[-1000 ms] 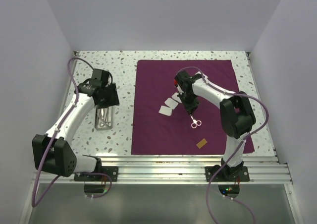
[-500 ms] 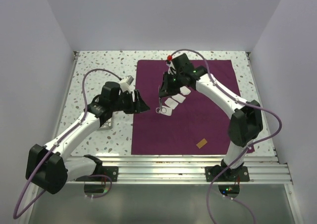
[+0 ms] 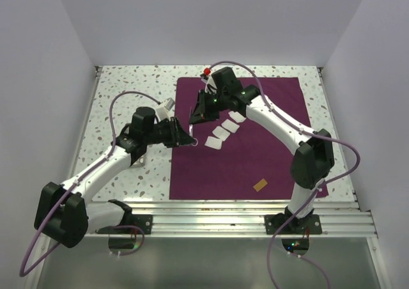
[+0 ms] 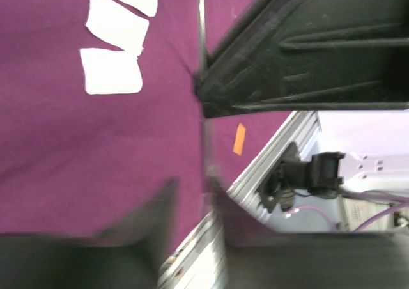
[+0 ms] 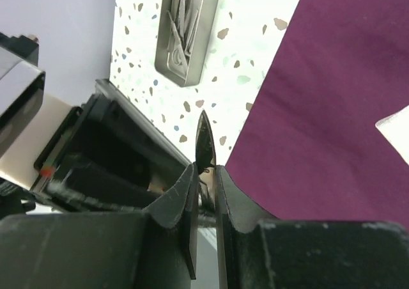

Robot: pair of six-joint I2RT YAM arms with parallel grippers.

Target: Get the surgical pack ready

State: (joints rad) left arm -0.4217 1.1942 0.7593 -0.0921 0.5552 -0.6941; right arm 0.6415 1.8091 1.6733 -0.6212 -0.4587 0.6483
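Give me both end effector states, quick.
Left end effector: slightly open, closing on the scissors.
Right end effector: closed on the thin steel scissors.

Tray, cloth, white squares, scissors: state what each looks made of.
Tray: likely steel, brushed grey sheen.
Cloth: probably woven fabric, matte purple, soft creases.
White squares: gauze or paper, matte, thin.
Scissors in the right claw: seemingly metal, thin dark pointed tip.

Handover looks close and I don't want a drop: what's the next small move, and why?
Probably close the left gripper on the scissors. The right gripper is shut on them, tip poking out, and the left wrist view shows a thin steel line running between the left's open fingers. Release only afterwards.
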